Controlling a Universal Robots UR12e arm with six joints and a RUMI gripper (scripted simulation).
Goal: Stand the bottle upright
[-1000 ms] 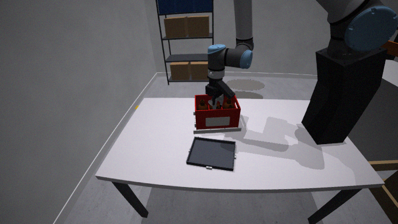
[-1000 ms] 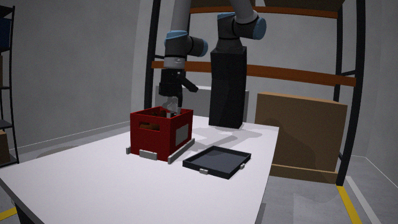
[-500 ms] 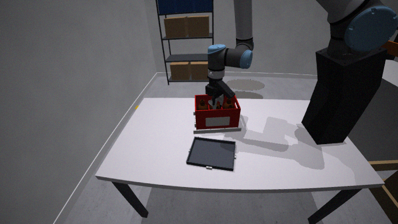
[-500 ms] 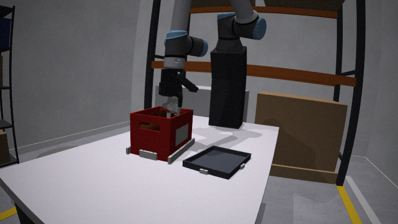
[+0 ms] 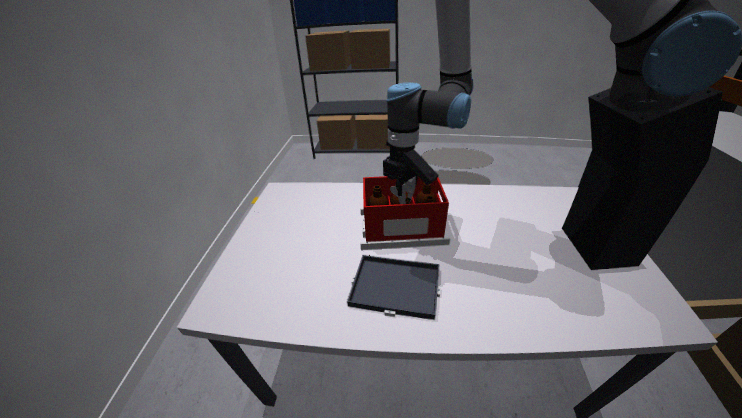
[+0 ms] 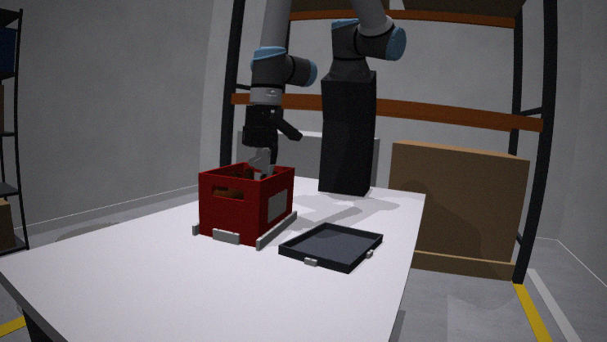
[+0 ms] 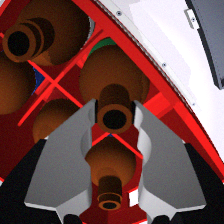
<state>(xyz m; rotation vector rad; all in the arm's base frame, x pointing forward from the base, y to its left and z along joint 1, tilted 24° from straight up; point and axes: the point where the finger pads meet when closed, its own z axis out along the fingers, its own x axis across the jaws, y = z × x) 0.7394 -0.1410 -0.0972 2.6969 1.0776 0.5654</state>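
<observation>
The red crate (image 5: 373, 228) (image 6: 229, 212) (image 7: 167, 85) stands on the table with brown bottles upright in it. My gripper (image 7: 114, 101) (image 6: 265, 170) reaches down into the crate. Its two grey jaws are shut on the neck of the middle bottle (image 7: 107, 70) beside the tray-side wall, just below its opening. A smaller-looking bottle (image 7: 110, 165) shows between the jaws lower in the wrist view. Others are at the upper left (image 7: 65, 30), the left edge (image 7: 12, 87) and partly behind the left jaw (image 7: 52, 117). The dark tray (image 5: 394, 288) (image 6: 335, 246) holds nothing. Neck differences are too small to tell.
Low grey strips (image 5: 405, 244) (image 6: 276, 231) stand around the crate's foot, one between crate and tray. Small light clips (image 5: 389, 312) (image 6: 311, 261) sit at the tray's edges. The robot's black pedestal (image 5: 638, 181) (image 6: 348, 140) stands at the table's far side in the exterior view.
</observation>
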